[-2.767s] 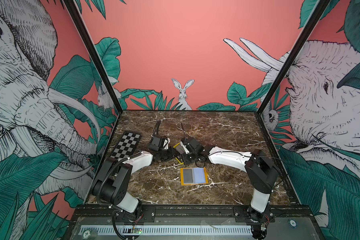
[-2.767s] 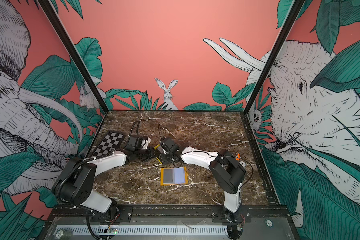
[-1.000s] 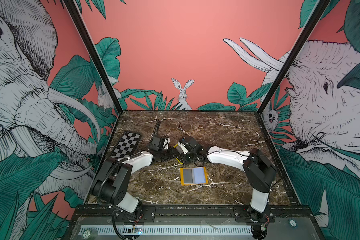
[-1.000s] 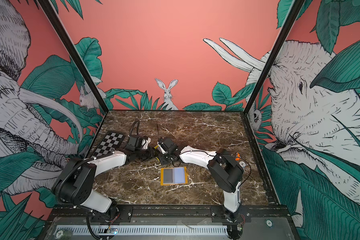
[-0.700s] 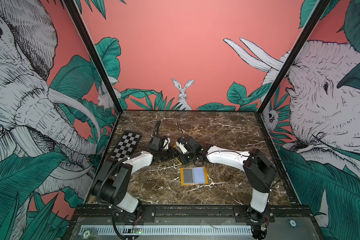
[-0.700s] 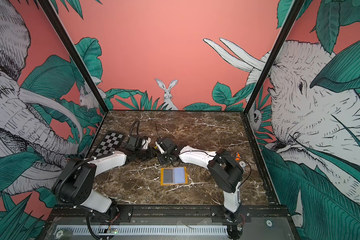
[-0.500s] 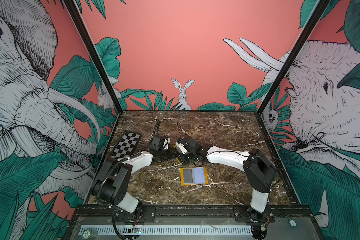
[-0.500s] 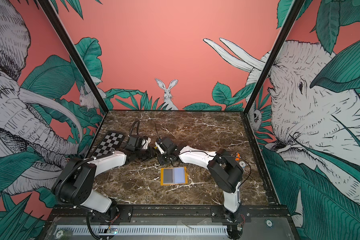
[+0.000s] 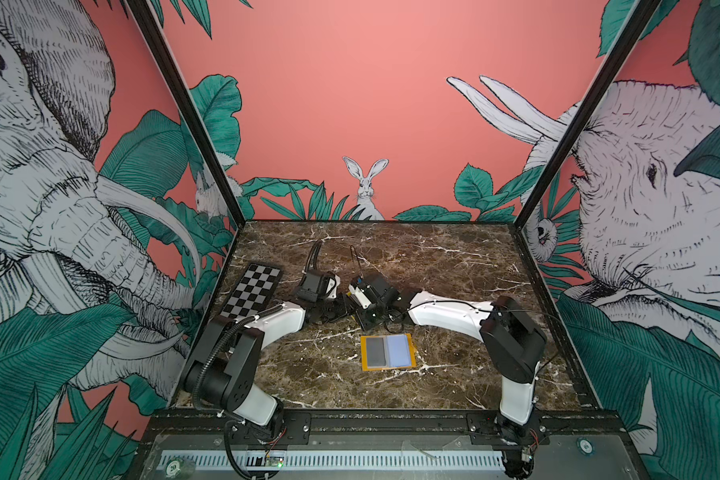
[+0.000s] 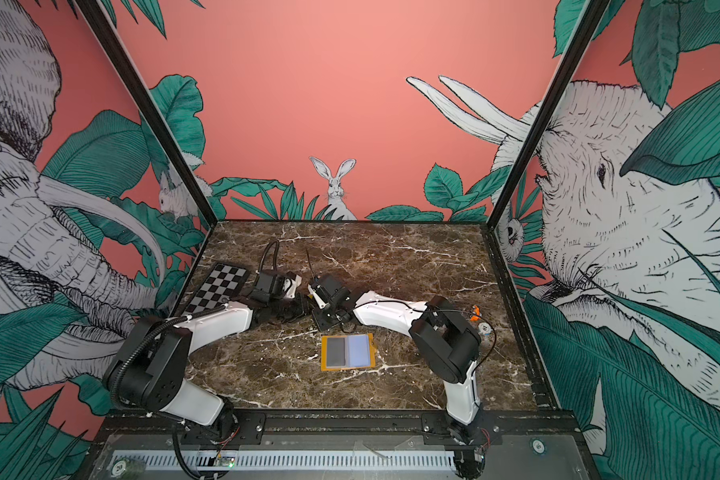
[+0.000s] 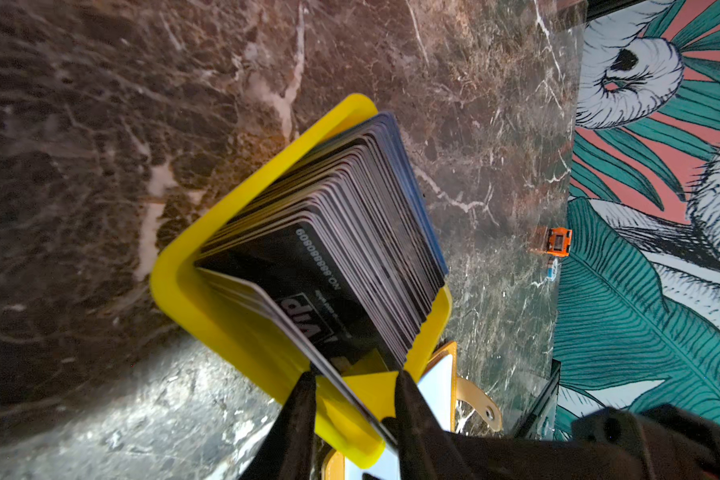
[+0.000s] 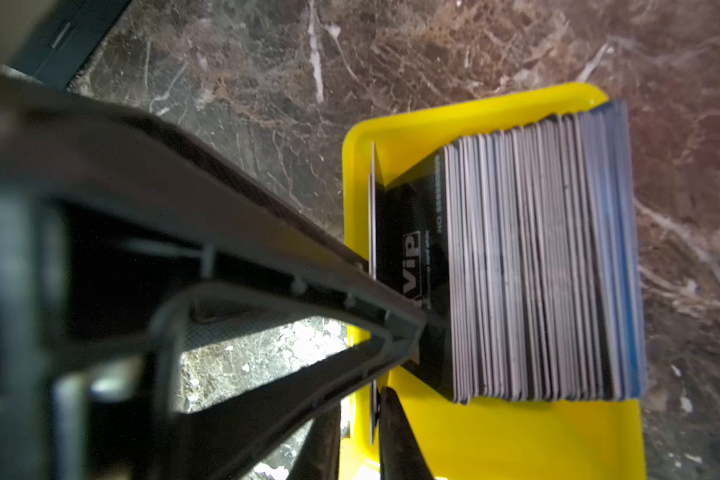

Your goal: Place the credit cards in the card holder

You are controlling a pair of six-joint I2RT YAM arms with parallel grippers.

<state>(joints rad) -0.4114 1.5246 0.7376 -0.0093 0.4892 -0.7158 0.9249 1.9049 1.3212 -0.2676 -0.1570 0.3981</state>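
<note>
The credit cards (image 11: 350, 216) (image 12: 537, 257) stand on edge as a stack in a bright yellow tray (image 11: 225, 195) (image 12: 495, 436). One grey-backed card (image 11: 258, 299) (image 12: 373, 208) leans apart from the stack against the tray's near wall. My left gripper (image 11: 355, 376) straddles that wall and grips the tray. One of its fingers reaches inside to the black VIP face. My right gripper (image 12: 360, 405) is closed narrowly on the leaning card's end at the wall. Both grippers meet mid-table in a top view (image 9: 350, 305). The card holder (image 9: 387, 351) (image 10: 347, 351) lies open and flat nearer the front.
A checkerboard plate (image 9: 252, 291) lies at the table's left side. A small orange object (image 10: 474, 311) (image 11: 558, 241) sits near the right wall. The card holder's snap tab (image 11: 476, 399) shows just past the tray. Printed walls enclose the marble table (image 9: 433, 257).
The right gripper has edged slightly left toward the tray since the oldest frames. The left arm, the tray and the card holder have stayed put.
</note>
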